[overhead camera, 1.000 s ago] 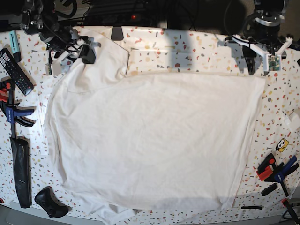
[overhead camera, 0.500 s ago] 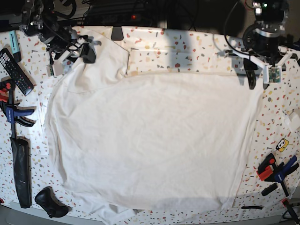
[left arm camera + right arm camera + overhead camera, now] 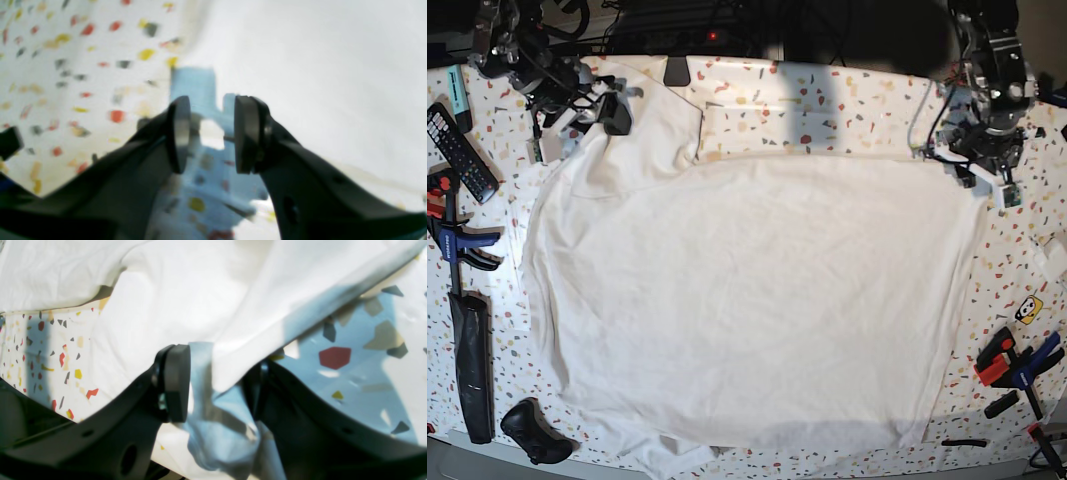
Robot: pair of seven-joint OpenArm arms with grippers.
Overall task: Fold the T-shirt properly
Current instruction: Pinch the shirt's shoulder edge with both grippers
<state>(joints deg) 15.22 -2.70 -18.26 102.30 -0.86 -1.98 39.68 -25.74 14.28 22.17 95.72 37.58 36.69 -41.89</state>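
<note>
While soft creased T-shirt (image 3: 747, 300) lies flat, both end effectors gape apart.

The big white creased cloth T-shirt (image 3: 747, 300) covers nearly the whole speckled white tabletop (image 3: 827, 110), leaving only thin margins. The far strip between the two arms lies open. Along one side edge a black remote (image 3: 459, 150) and blue-handled clamps (image 3: 457, 245) crowd the border; orange-and-blue clamps (image 3: 1017, 365) block the opposite near corner.
</note>
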